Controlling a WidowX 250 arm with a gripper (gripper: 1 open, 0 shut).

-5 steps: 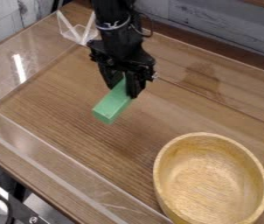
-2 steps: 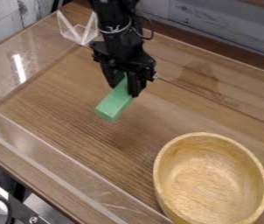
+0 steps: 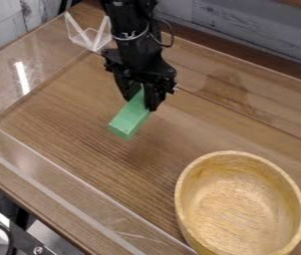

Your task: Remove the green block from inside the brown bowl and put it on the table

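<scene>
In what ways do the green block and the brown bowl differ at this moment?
The green block is a flat, bright green bar; the brown bowl is round, tan and much wider. The block hangs tilted in the closed hand; the bowl sits empty on the table, away from the hand. Both are plain.

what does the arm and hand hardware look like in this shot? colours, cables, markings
The arm is black throughout, with a chunky wrist section and a thin cable running down its side. The hand is also black: a blocky body ending in two short, dark fingers. No markings or labels are legible at this resolution.
</scene>
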